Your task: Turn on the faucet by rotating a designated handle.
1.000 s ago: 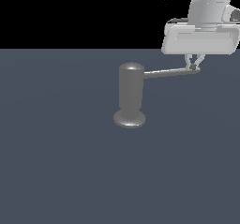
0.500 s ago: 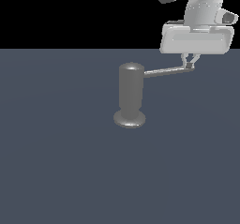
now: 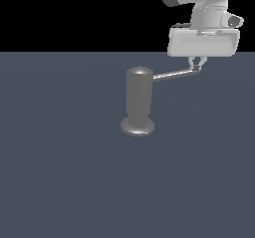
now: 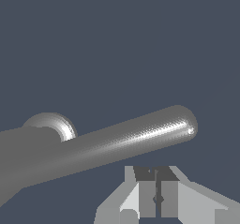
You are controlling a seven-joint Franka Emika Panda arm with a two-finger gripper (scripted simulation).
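Observation:
The faucet (image 3: 139, 100) is a glossy grey upright cylinder on a flared round foot, standing mid-floor in the exterior view. Its handle (image 3: 174, 74), a thin grey rod, sticks out from near the top toward the exterior view's right. My gripper (image 3: 197, 66) hangs down at the rod's far end. In the wrist view the two fingers (image 4: 145, 190) are pressed together with nothing between them, right beside the handle (image 4: 131, 141) near its rounded tip, not around it. The faucet (image 4: 23, 153) body fills that view's edge.
A flat dark grey-blue floor (image 3: 74, 182) spreads all around the faucet. The white arm and hand body (image 3: 203, 42) hang over the handle's tip.
The gripper has shifted toward the exterior view's left, and the handle's tip has swung with it, leftward and a little higher in the picture. The faucet body has stayed put.

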